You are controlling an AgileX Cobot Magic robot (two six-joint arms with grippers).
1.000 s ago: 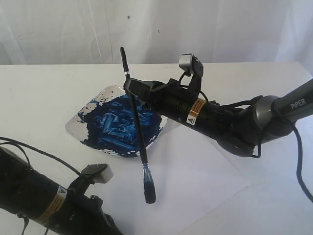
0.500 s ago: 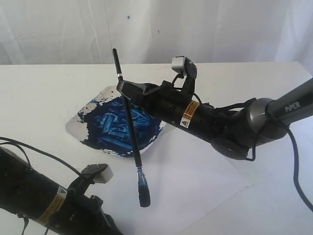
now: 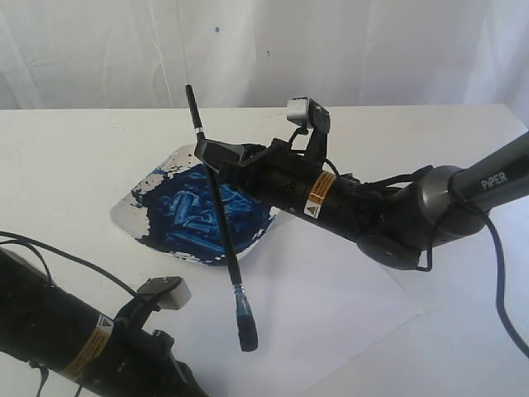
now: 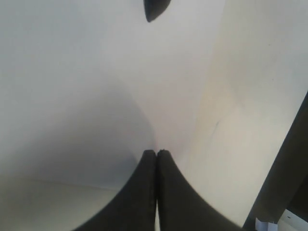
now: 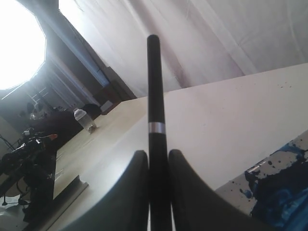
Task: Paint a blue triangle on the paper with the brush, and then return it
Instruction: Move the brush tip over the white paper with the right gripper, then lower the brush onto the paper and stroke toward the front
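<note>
My right gripper (image 3: 212, 154) is shut on the upper handle of the brush (image 3: 221, 227), a thin black stick with a silver ferrule and a blue-stained tip. The brush hangs steeply, its tip low over the near left part of the paper (image 3: 347, 289); I cannot tell whether it touches. No blue triangle shows on the paper. In the right wrist view the brush (image 5: 154, 86) stands clamped in the right gripper (image 5: 155, 153). My left gripper (image 4: 157, 153) is shut and empty over the white surface, with the dark brush tip (image 4: 155, 9) beyond it.
A white dish (image 3: 124, 217) smeared with dark blue paint sits on the white table (image 3: 66, 157), partly under the right gripper and overlapping the paper's far left corner. The left arm (image 3: 50, 331) and its cable lie along the table's front left. A white curtain hangs behind.
The right gripper has shifted left with the brush, mostly in the first half second. The brush tip moved a little left over the paper. The left arm has not moved.
</note>
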